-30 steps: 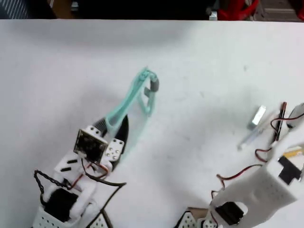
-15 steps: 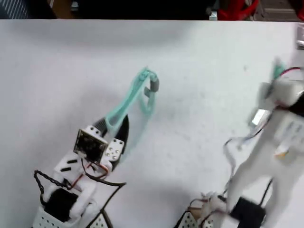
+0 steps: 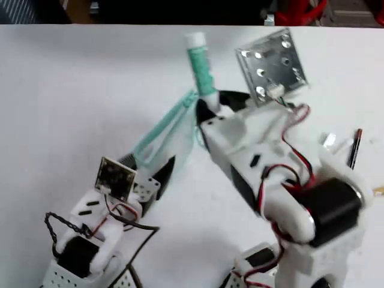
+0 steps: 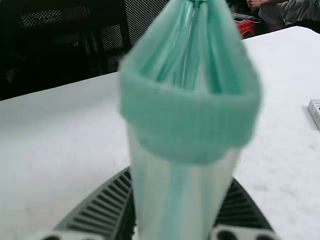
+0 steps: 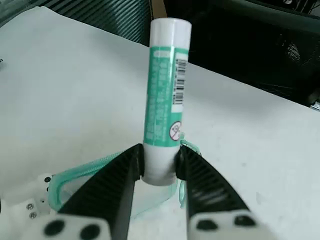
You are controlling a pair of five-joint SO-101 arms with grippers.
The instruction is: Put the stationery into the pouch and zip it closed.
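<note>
Closest in, the left gripper (image 3: 151, 171) has its jaws open around the near end of the teal pouch (image 3: 163, 131), which stretches away across the white table (image 3: 72, 90). At the pouch's far end the right gripper (image 5: 159, 167) is clamped tight on the bottom of a green-and-white glue stick (image 5: 164, 90) — most of the stick pokes out past the fingertips. Can't tell if the stick touches the pouch. Off to the right there's a dark pen (image 3: 356, 148) lying on the table, well apart from the pouch.
</note>
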